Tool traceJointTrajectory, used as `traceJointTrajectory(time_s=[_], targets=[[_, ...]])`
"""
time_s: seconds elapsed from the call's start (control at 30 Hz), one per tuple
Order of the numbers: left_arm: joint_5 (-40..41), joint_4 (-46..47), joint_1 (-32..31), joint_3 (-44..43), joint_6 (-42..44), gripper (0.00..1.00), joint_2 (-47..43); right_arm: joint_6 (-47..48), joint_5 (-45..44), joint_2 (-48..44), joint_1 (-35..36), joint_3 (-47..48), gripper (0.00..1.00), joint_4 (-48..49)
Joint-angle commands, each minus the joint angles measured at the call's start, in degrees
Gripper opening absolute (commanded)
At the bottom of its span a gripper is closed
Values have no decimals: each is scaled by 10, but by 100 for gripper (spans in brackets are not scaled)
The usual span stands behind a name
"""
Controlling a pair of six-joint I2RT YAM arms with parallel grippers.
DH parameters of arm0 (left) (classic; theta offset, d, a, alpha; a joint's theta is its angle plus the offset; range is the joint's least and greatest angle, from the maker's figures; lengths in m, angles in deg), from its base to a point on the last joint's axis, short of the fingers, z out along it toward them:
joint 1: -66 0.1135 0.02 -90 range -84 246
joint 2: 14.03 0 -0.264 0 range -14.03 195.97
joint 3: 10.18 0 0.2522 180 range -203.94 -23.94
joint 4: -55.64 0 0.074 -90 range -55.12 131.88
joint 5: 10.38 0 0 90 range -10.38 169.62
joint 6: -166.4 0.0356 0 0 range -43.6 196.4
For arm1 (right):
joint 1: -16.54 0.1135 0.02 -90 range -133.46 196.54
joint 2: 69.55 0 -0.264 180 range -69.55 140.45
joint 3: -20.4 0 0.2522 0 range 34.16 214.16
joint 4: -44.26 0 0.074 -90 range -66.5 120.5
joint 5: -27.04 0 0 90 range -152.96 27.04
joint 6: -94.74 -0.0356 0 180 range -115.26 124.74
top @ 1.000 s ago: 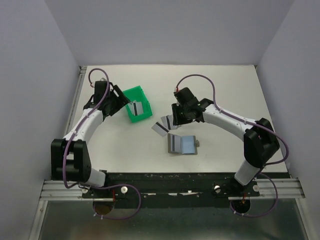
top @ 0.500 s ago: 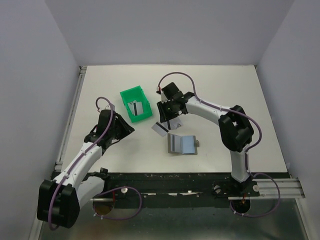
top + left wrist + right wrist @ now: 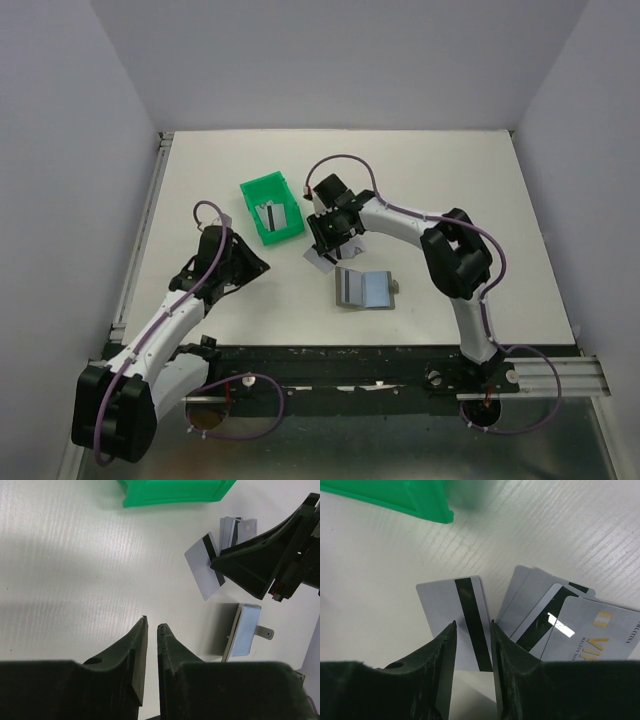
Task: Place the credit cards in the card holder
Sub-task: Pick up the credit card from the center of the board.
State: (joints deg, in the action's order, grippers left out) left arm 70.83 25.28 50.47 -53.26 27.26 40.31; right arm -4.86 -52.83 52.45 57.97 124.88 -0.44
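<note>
Several credit cards lie on the white table. One silver card with a dark stripe (image 3: 451, 611) lies apart, and a fanned pile (image 3: 560, 622) sits to its right. My right gripper (image 3: 472, 624) hovers open just over the single card, its fingertips either side of the stripe. The grey card holder (image 3: 365, 288) lies open just in front of the cards, its blue-grey inside up. My left gripper (image 3: 151, 625) is over bare table to the left, jaws drawn to a slim gap with nothing between them. In the top view the right gripper (image 3: 325, 243) covers part of the cards (image 3: 320, 263).
A green plastic bin (image 3: 272, 208) stands left of the cards, with more cards inside it. The left wrist view shows the bin (image 3: 175, 490) ahead and the right gripper's black body (image 3: 270, 562) over the cards. Walls close in the table's sides.
My left arm has pulled back from the green bin toward the near left, and its jaws have narrowed. The right gripper has swung left, over the single card.
</note>
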Motion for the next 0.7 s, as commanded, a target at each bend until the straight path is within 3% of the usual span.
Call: traceJointTrajectory(time_s=[0.0, 0.5, 0.67], targets=[[-16, 3, -7, 2, -3, 25, 2, 27, -8, 22, 22, 3, 42, -30], [-9, 27, -11, 31, -10, 25, 7, 0, 38, -62, 140, -177, 42, 25], [-5, 60, -19, 23, 0, 26, 42, -65, 24, -168, 157, -273, 41, 99]])
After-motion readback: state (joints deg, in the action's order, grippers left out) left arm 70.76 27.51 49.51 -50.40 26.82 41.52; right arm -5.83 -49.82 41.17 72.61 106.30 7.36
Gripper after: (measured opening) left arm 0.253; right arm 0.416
